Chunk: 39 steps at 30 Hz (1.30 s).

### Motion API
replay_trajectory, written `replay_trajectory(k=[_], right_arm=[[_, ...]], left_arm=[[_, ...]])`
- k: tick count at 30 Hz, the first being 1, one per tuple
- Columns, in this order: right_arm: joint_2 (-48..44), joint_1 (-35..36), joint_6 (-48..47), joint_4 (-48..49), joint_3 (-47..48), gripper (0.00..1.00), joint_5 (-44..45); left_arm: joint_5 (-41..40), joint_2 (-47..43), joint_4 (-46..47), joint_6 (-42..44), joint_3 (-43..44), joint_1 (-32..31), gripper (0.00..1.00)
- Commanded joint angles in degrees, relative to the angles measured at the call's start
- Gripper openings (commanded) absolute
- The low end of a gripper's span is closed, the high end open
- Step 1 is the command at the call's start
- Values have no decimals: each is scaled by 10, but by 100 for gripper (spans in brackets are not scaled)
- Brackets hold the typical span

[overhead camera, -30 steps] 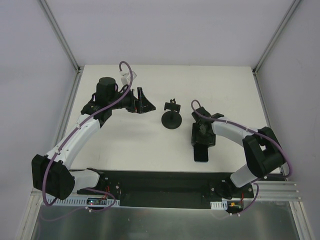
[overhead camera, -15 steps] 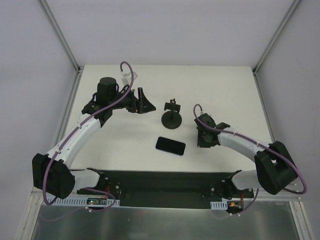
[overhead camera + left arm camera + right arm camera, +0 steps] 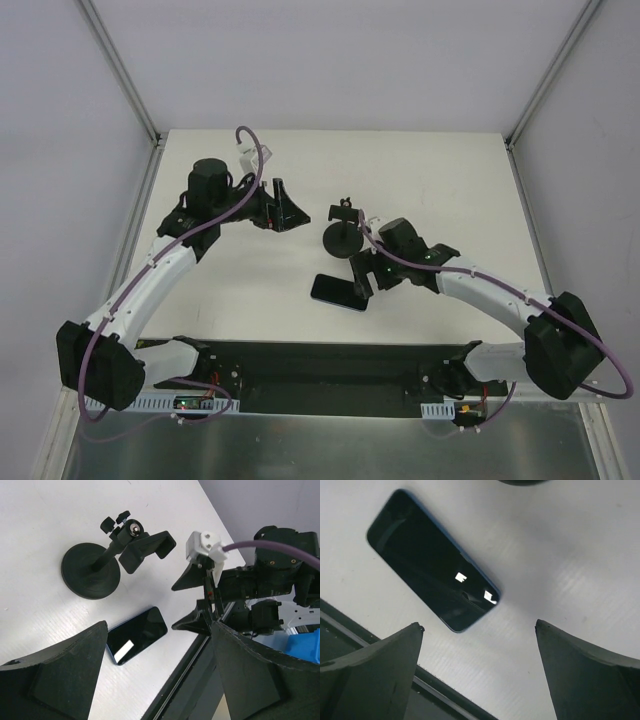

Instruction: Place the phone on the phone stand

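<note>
I counted one phone (image 3: 336,290), one phone stand (image 3: 343,240) and two claws over the white bench (image 3: 450,180). The phone lay flat and face up on the bench, near the front edge. It was just in front of the stand's round base and not touching it. The stand stood upright with its small cradle tilted on top, and the phone was not in that cradle. The right claw (image 3: 363,279) hung over the phone's right end, fingers spread wide and gripping nothing. The left claw (image 3: 283,206) was also spread wide and held nothing, off to the stand's left and pointing toward it.
</note>
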Motion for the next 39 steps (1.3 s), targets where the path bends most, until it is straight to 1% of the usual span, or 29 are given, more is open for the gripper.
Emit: replay_trajectory(k=[1,2,4,5,8,9,12,14,17,18,20,21,23,24,28,32,34,35,39], right_arm=[[1,15,-65,135,-36,97,-93],[12,15,-59,176,-39,97,-91],[44,15,-49,211,-39,96,-105],[56,16,-46,244,-42,97,-108],[101,16,-43,262,-28,97,-112],[122,15,-44,262,-24,96,-128],[142,25,-37,262,-30,96,-135],[139,51,-39,253,-43,97,-111],[106,91,-35,260,-83,96,-69],[87,98,-23,261,-105,96,-38],[67,120,-14,273,-124,97,-19],[49,129,-7,276,-133,97,17],[37,154,-4,281,-153,97,47],[34,161,-4,281,-154,97,81],[51,179,-3,248,-133,96,97],[83,215,25,163,-63,96,140],[102,222,35,147,-49,96,150],[109,230,55,142,-40,97,153],[152,243,60,105,10,97,188]], left_arm=[[-31,-71,42,22,-23,-4,85],[-36,-77,51,23,-30,-3,86],[-39,-88,58,24,-36,-4,86],[-40,-90,61,26,-40,-4,86],[-56,-93,61,31,-45,-4,86],[-56,-92,61,31,-44,-3,86],[-48,-87,62,26,-43,-3,86],[-47,-86,61,26,-40,-3,86],[-42,-85,61,25,-40,-3,86],[-41,-84,61,25,-38,-3,86],[-44,-85,62,25,-41,-3,86],[-46,-85,61,26,-41,-3,86],[-42,-85,61,26,-39,-3,86],[-40,-85,61,25,-39,-3,86],[-45,-82,61,25,-41,-3,86],[-44,-78,61,27,-40,-3,86],[-51,-81,61,30,-41,-3,87],[-54,-83,59,35,-41,-3,87],[-62,-87,55,41,-40,-3,87]])
